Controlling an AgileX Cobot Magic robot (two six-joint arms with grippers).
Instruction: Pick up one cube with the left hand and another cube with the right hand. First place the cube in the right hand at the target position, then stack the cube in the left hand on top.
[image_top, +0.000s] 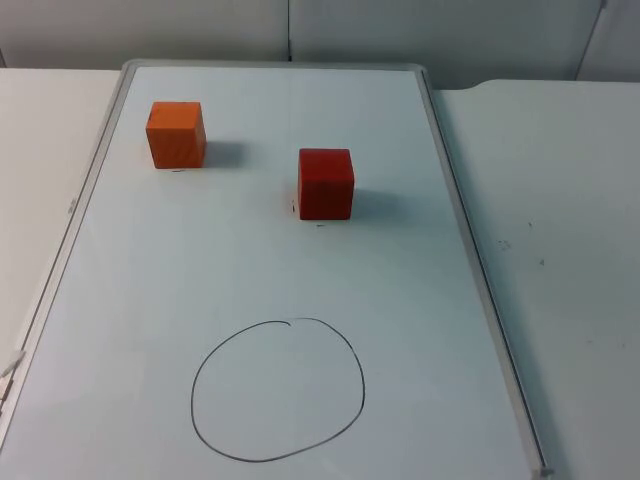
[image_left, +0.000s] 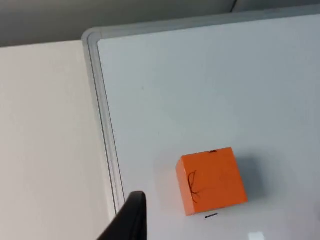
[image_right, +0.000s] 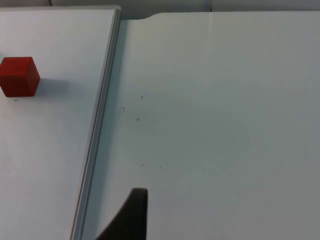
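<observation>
Left pincer's fingertip hangs near the orange cube; its grip I cannot tell. Right pincer's fingertip hangs over bare bench, grip unclear, red cube well apart. From above: orange cube far left, red cube mid-board, drawn circle near.

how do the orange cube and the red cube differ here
The orange cube sits farther back near the whiteboard's left edge; the red cube sits more central, closer to the drawn circle. The orange one bears a dark scribble; the red shows none. Both rest flat, outside the circle, ungripped.
</observation>
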